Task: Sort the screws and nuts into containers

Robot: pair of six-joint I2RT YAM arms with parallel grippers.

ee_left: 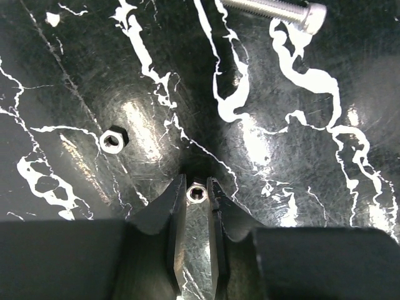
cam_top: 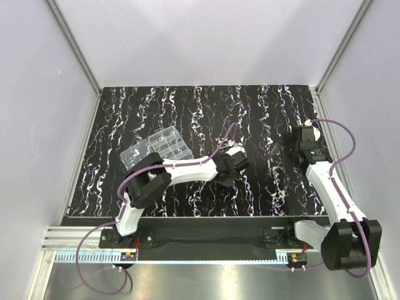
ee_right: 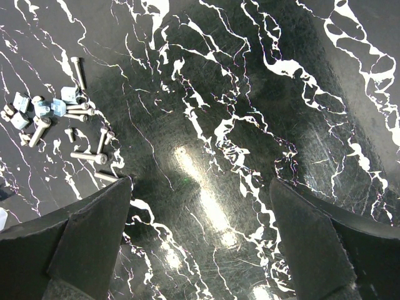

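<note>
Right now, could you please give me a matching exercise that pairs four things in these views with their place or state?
Things:
1. left tool
2. right tool
3. loose nut
4. organiser box

Places or states:
A. open wide, holding nothing
B. lying free, touched by nothing
C. shut on a small nut
D. on the left part of the tabletop

Pairs: 1-C, 2-A, 3-B, 4-D.

The left arm [cam_top: 184, 169] and the right arm [cam_top: 331, 187], mounted at either end of the dark rail [cam_top: 212, 236], are white tubes between bulky black joints. A purple cable [cam_top: 79, 250] runs along each arm. The left gripper [ee_left: 197, 186] has tapered black fingers, and the right gripper [ee_right: 200, 181] has broad matte black ones.
</note>
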